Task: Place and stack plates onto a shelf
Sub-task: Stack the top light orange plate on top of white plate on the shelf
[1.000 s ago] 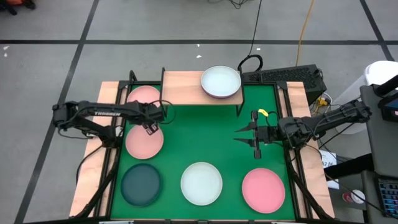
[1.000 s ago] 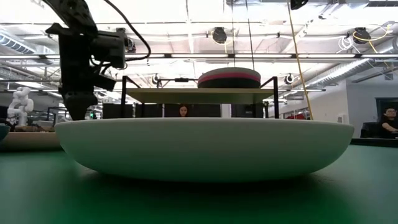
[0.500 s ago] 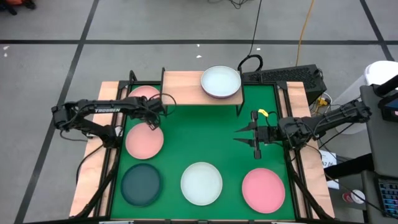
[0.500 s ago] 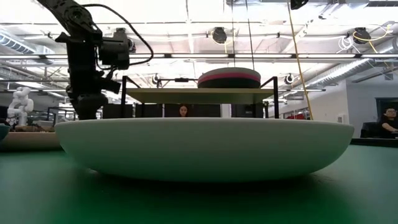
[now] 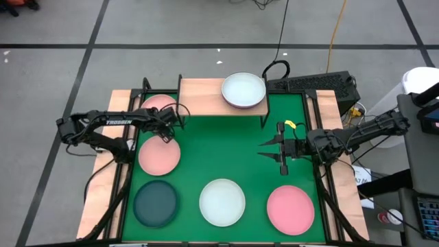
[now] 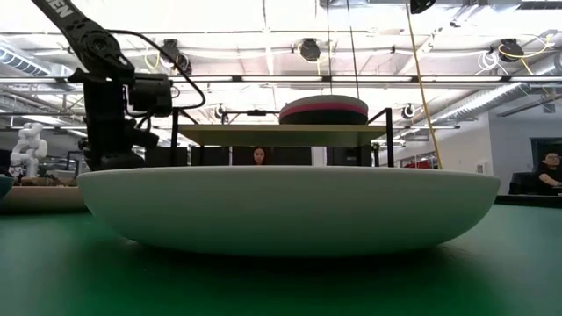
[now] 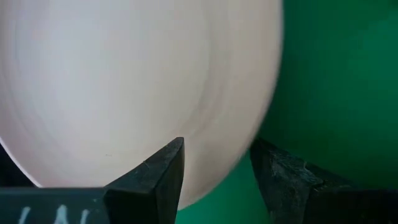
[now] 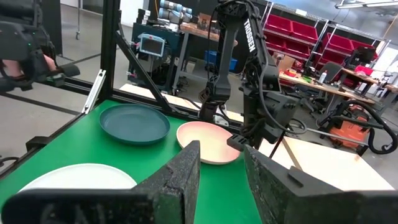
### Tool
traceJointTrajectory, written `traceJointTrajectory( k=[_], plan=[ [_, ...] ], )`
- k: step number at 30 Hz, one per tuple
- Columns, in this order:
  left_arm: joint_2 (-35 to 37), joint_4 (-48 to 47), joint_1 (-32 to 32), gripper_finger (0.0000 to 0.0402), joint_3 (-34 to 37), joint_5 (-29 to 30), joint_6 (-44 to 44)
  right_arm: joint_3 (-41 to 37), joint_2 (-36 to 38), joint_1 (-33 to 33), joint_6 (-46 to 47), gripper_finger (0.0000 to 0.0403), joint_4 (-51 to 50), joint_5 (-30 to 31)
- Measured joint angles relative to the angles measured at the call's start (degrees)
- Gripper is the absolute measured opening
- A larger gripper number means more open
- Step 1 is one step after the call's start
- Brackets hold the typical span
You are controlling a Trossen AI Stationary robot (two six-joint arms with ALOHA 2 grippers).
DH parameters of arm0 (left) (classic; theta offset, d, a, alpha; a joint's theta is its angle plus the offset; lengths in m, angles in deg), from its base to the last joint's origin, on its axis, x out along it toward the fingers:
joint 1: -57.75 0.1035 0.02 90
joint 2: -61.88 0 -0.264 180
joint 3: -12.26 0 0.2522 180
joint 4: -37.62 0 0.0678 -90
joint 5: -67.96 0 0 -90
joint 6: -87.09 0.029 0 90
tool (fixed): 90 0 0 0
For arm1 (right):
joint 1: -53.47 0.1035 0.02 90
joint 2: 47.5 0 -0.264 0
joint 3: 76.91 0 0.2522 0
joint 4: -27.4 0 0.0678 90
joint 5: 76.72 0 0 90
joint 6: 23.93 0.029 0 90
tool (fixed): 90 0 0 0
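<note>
My left gripper [image 5: 164, 134] is open and low over the near rim of the far light pink plate [image 5: 159, 156] lying flat on the green mat. In the left wrist view one finger [image 7: 163, 177] stands over the plate's [image 7: 124, 87] inside and the other [image 7: 280, 180] over the mat outside the rim. The shelf [image 5: 206, 96] carries a stack of plates [image 5: 243, 90] topped by a pale mint one. My right gripper [image 5: 263, 147] hangs open above the mat's right half. My left gripper comes from above, pointing down, with the pink plate's near rim between its open fingers. Whether either finger touches the rim, I cannot tell. The plate lies flat on the mat.
A second light pink plate [image 5: 159, 104] lies nearer than the first. Along the near edge lie a dark teal plate [image 5: 156, 202], a pale mint plate [image 5: 222, 202] and a pink plate [image 5: 291, 208]. The shelf's left half is bare wood.
My left gripper has come down toward the far light pink plate's near rim; in the low view its fingers have sunk out of sight behind the near pale plate. The plates have kept still.
</note>
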Motion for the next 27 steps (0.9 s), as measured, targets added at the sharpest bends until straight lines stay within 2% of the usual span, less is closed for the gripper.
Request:
traceJointTrajectory(
  k=[3,9,12,16,22,27],
  plan=[
    [0.00,0.16,0.78,0.0158,0.06,0.08,0.01,0.00,0.00,0.00,0.00,0.0110,0.00,0.00],
    [0.02,0.73,0.89,0.0051,0.03,-0.15,-0.28,0.00,0.00,0.00,0.00,0.0110,0.00,0.00],
    [0.30,0.35,0.59,0.0015,-0.16,0.76,-1.69,0.00,0.00,0.00,0.02,0.0110,0.00,0.00],
    [1.43,-3.52,-0.94,0.0011,-0.96,-0.05,-5.67,0.00,0.00,0.00,0.51,0.0110,-0.01,0.00],
    [5.85,-13.28,-5.52,0.0010,-6.16,0.09,-13.52,0.00,-0.01,0.02,1.27,0.0110,-0.44,0.00],
    [10.65,-17.86,-9.54,0.0010,-10.43,1.21,-16.99,0.00,0.00,0.02,1.74,0.0110,-0.42,0.00]
  ],
)
